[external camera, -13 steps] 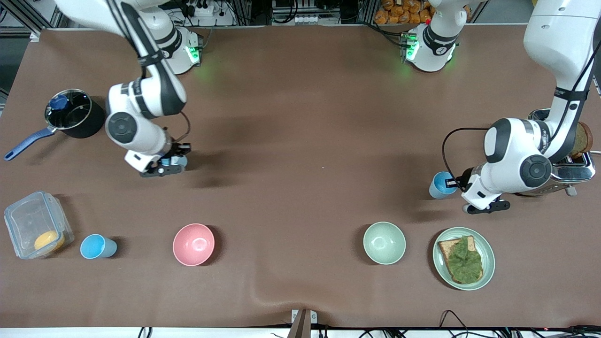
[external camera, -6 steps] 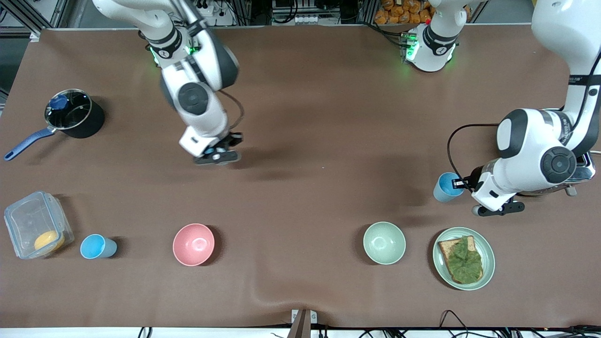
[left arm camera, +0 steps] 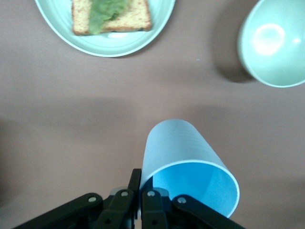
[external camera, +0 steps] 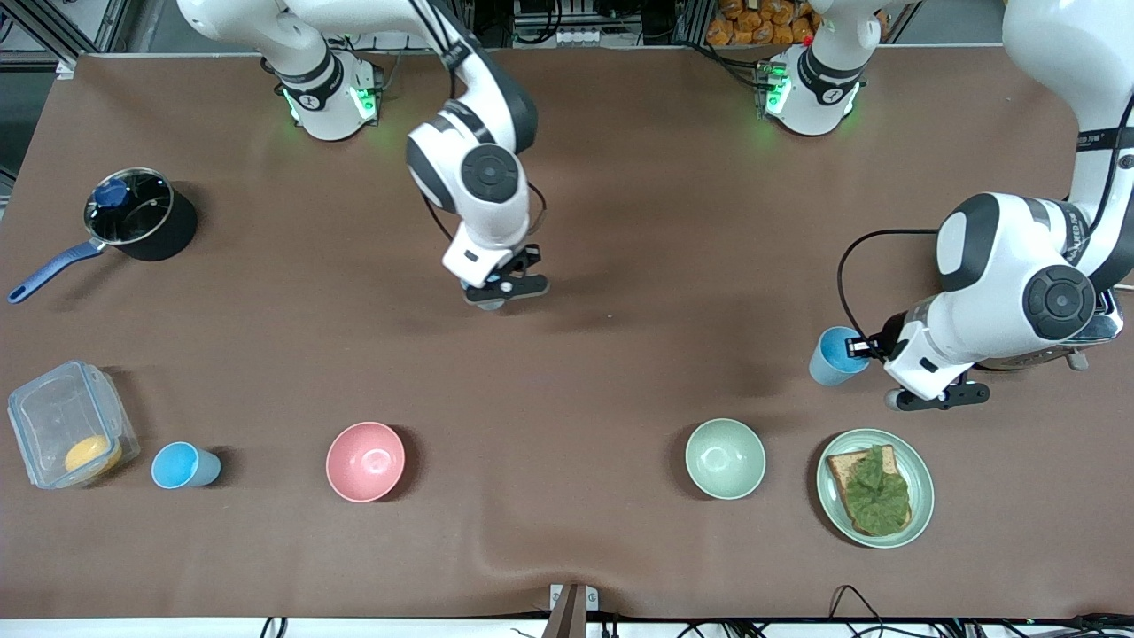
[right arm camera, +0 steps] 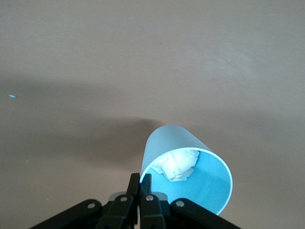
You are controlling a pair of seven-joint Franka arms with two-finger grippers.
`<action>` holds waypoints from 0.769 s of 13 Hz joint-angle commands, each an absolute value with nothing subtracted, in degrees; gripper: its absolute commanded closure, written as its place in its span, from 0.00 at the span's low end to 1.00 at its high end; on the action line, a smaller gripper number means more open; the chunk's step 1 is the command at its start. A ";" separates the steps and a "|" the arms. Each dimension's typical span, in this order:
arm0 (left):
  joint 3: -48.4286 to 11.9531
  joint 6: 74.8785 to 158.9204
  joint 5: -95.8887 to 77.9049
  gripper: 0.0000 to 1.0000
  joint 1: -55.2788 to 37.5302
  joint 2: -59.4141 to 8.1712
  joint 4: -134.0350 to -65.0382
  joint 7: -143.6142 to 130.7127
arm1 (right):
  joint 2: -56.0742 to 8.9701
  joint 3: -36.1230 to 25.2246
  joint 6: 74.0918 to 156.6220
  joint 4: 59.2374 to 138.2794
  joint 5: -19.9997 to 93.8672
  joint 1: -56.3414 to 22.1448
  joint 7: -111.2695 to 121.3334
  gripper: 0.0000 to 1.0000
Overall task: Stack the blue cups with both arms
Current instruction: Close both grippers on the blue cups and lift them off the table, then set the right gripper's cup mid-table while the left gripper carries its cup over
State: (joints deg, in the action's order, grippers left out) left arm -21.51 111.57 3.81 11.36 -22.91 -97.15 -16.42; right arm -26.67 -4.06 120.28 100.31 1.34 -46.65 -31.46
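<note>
Two blue cups are held aloft by the arms while a third is left standing on the brown table [external camera: 620,221]. The right pincer [external camera: 496,292] is seen over the bare middle of the table, clamped on the rim of a cup [right arm camera: 186,167]; its fingers [right arm camera: 143,188] are pinched together on the wall, and a crumpled white wad [right arm camera: 176,164] is visible inside. In the front view only a sliver of this cup [external camera: 490,304] can be made out beneath the wrist.

The left pincer [external camera: 864,346] is positioned toward the left arm's end of the table, clamped on the rim of a second cup [external camera: 831,354], which is tilted with its mouth toward the wrist; its inside [left arm camera: 202,186] is shown empty. This cup is carried at about 11 o'clock from a green plate [external camera: 874,523] bearing a slice of bread topped with lettuce [external camera: 873,489], and at about 1 o'clock from the pale green bowl [external camera: 725,458]. A toaster [external camera: 1094,319] is partly hidden by the left arm.

The third cup [external camera: 182,465] is found upright near the front edge, between a clear lidded box [external camera: 62,416] holding something orange and the pink bowl [external camera: 365,461]. A black saucepan [external camera: 142,221] with a blue handle is placed at roughly 12 o'clock from that cup.
</note>
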 commanded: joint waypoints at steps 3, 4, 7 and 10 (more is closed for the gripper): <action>-26.27 104.70 2.64 1.00 11.16 -22.76 -92.65 -20.92 | -34.09 -4.75 118.39 89.75 4.48 -49.04 -35.51 1.00; -26.80 103.02 2.55 1.00 10.99 -22.76 -91.59 -21.35 | -35.06 -4.75 118.48 88.87 4.48 -49.04 -35.59 1.00; -28.38 101.78 2.46 1.00 10.63 -22.85 -91.14 -23.81 | -37.35 -4.83 118.91 87.36 4.31 -49.13 -35.86 1.00; -31.19 101.78 1.67 1.00 10.55 -22.76 -91.05 -28.73 | -38.14 -4.83 119.09 87.36 4.39 -49.13 -36.30 1.00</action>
